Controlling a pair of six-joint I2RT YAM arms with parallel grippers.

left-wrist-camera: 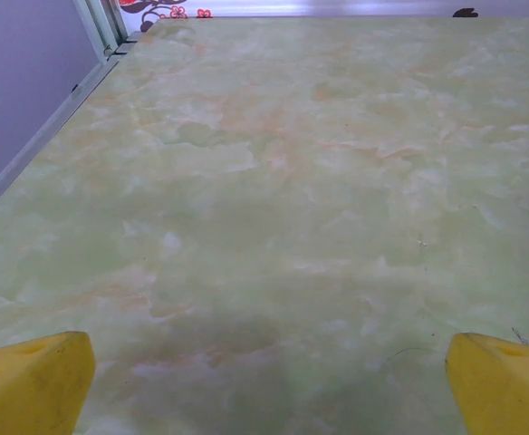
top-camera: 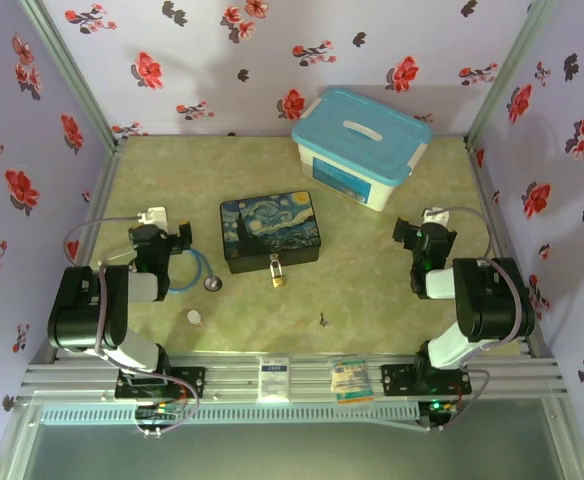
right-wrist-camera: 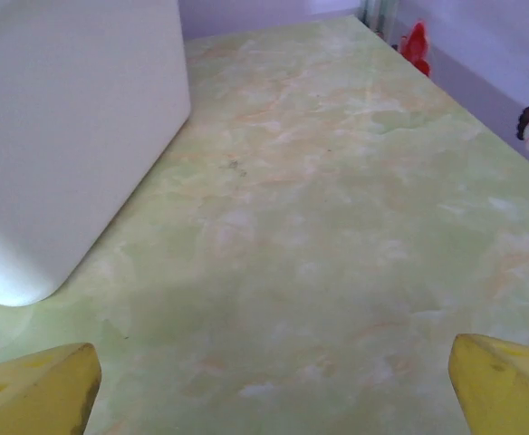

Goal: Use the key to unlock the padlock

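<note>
The small brass padlock [top-camera: 276, 276] hangs at the front edge of the painted box [top-camera: 269, 232], mid-table. The tiny dark key [top-camera: 322, 320] lies flat on the table in front of the box, a little to the right of the padlock. My left gripper [top-camera: 170, 236] rests left of the box, open, with its yellow fingertips [left-wrist-camera: 31, 385] wide apart over bare table. My right gripper [top-camera: 412, 235] rests right of the box, also open, its fingertips [right-wrist-camera: 504, 381] spread with nothing between them. Both grippers are well apart from the key and the padlock.
A blue-lidded white plastic bin [top-camera: 360, 145] stands at the back right; its wall [right-wrist-camera: 65, 136] shows at the left of the right wrist view. A stethoscope with blue tubing [top-camera: 194, 270] and a round silver head [top-camera: 213, 283] lies by the left arm. A small white disc [top-camera: 194, 318] sits near the front left.
</note>
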